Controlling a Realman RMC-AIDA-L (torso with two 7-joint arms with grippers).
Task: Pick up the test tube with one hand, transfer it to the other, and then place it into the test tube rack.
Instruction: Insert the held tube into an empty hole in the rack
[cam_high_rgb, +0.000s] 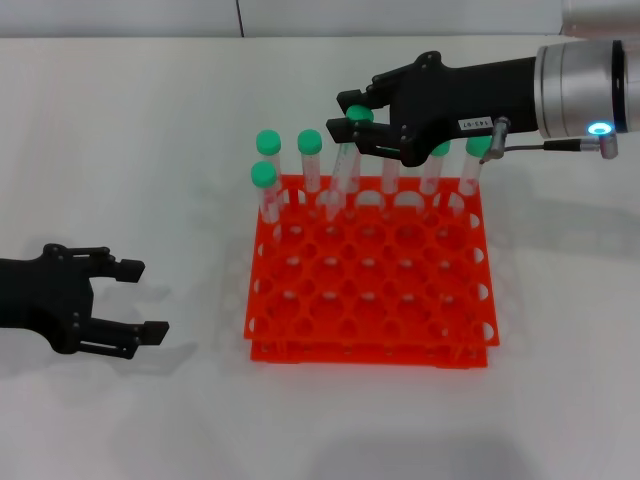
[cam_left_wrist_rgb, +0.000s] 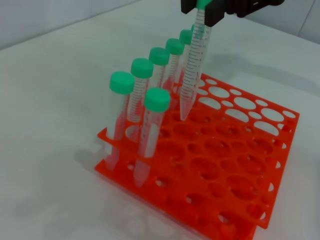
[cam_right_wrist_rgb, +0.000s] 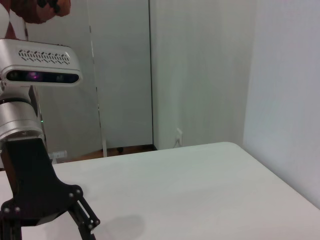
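My right gripper (cam_high_rgb: 352, 120), black with a white label and a blue wrist light, hangs over the back row of the orange test tube rack (cam_high_rgb: 370, 300). It is shut on the green cap of the test tube (cam_high_rgb: 345, 168). The left wrist view shows the same tube (cam_left_wrist_rgb: 194, 65) hanging slightly tilted from the right gripper (cam_left_wrist_rgb: 206, 9), its pointed tip right at a hole in the rack (cam_left_wrist_rgb: 230, 170)'s top tier. My left gripper (cam_high_rgb: 143, 300) hangs open and empty low over the table, left of the rack.
Several other green-capped tubes (cam_high_rgb: 268, 142) stand in the rack's back rows, on both sides of the held tube, with one (cam_left_wrist_rgb: 157, 100) a row nearer. The rack's front rows are empty holes. White table lies all around; the left arm (cam_right_wrist_rgb: 30, 195) shows in the right wrist view.
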